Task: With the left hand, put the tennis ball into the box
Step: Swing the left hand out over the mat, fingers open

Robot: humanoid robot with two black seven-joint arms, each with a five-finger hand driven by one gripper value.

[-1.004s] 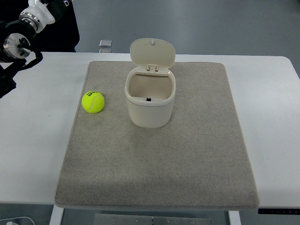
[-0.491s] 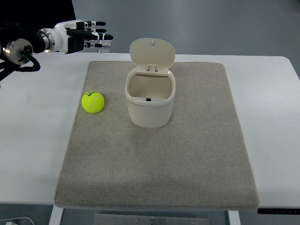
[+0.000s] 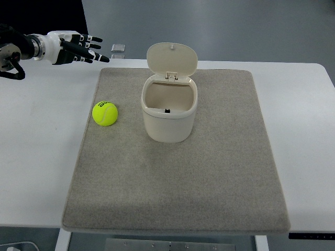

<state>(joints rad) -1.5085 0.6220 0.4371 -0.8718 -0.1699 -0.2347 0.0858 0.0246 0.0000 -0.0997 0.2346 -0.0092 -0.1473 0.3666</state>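
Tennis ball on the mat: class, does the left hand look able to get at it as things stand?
Probably yes. The tennis ball lies alone on the mat, apart from the box, and the open left hand has nothing between it and the ball.

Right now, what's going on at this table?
A robot is getting ready to put a tennis ball into a small box. Its left hand hovers over the far left of the table with fingers spread, holding nothing. The ball sits untouched on the grey mat, just left of the box, whose lid stands open. The right hand isn't visible.
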